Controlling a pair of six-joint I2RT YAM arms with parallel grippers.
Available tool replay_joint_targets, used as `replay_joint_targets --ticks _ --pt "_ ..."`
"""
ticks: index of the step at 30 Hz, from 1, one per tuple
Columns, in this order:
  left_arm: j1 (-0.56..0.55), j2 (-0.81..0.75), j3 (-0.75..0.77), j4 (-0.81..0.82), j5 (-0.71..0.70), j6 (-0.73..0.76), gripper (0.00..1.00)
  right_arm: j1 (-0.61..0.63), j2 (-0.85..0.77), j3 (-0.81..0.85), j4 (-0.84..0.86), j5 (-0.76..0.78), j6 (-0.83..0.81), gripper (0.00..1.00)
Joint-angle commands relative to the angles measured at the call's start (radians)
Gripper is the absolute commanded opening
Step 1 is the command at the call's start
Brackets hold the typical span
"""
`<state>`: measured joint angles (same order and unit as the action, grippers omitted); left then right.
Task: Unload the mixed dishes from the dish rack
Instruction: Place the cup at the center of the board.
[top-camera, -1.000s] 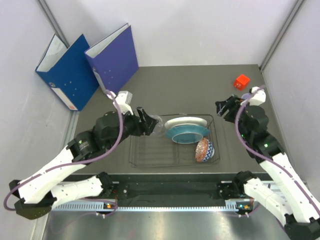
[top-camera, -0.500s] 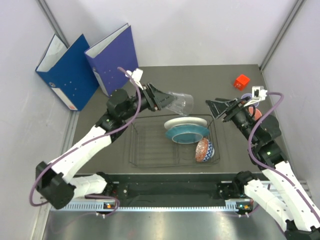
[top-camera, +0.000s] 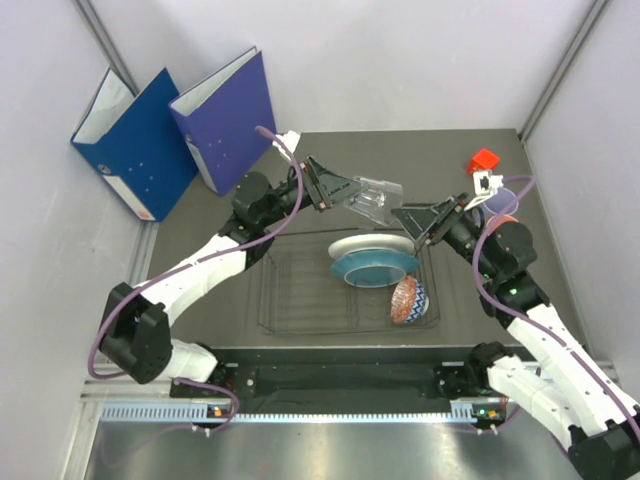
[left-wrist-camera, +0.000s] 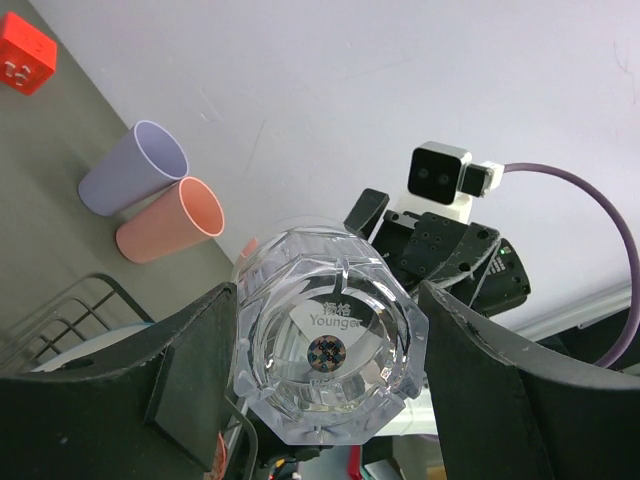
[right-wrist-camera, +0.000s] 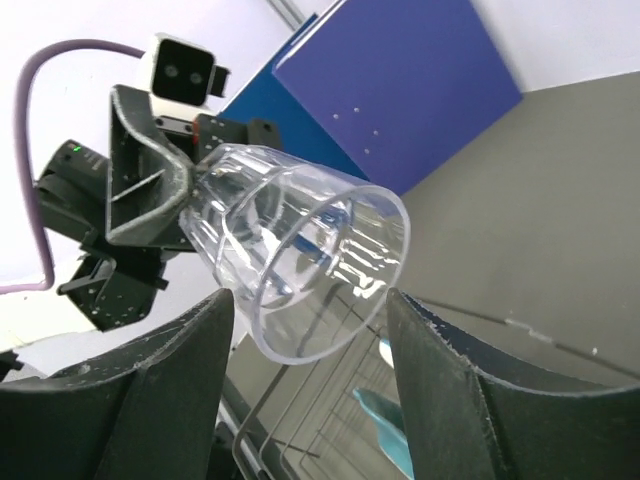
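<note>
Glass (top-camera: 378, 197), top view: held clear of the rack (top-camera: 300, 300), in the air above its far edge, with the left gripper (top-camera: 352, 192) clamped on the base end. Its long axis runs nearly level from left to right, mouth pointing at the right gripper (top-camera: 408, 222), which sits just beside the rim with its jaws apart. White plate (top-camera: 372, 244), teal plate (top-camera: 375, 267) and bowl (top-camera: 408, 299) remain in the rack. Two cups stand on the table behind the right arm, near the red block (top-camera: 483, 162), and are largely hidden here. Left wrist view: the faceted base fills the gap between both fingers (left-wrist-camera: 190, 400), which press on opposite sides of it. The right arm's camera head lies to the upper right of the glass, off its axis. The lavender cup (left-wrist-camera: 135, 168) and salmon cup (left-wrist-camera: 170, 220) stand upright, touching, on the table outside the rack. Right wrist view: the open mouth faces the camera and lies between the spread fingers (right-wrist-camera: 450, 390), which do not yet touch the wall. The blue binders (right-wrist-camera: 400, 80) stand behind. Judgement: a hand-over is in progress. The right gripper must advance along the glass axis and close across the wall near the rim before the left gripper releases. Risk: the smooth wall may slip.
</note>
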<state>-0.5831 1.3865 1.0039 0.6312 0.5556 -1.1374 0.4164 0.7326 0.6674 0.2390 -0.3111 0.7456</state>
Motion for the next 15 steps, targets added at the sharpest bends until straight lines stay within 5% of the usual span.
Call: replay_joint_targets --ticks 1,9,12,13,15 --pt "-0.001 0.006 0.038 0.151 0.021 -0.045 0.00 0.009 0.027 0.020 0.131 -0.062 0.024 0.61" --pt "-0.001 0.029 0.015 0.168 0.021 -0.067 0.00 0.024 0.102 0.037 0.223 -0.101 0.038 0.54" --pt "-0.003 0.031 0.007 0.170 0.023 -0.067 0.00 0.030 0.111 0.044 0.218 -0.106 0.040 0.36" --pt "-0.003 0.029 0.002 0.168 0.020 -0.059 0.00 0.030 0.105 0.044 0.211 -0.099 0.037 0.20" --pt "-0.003 0.013 -0.007 0.142 0.006 -0.033 0.00 0.030 0.073 0.054 0.154 -0.053 0.000 0.04"
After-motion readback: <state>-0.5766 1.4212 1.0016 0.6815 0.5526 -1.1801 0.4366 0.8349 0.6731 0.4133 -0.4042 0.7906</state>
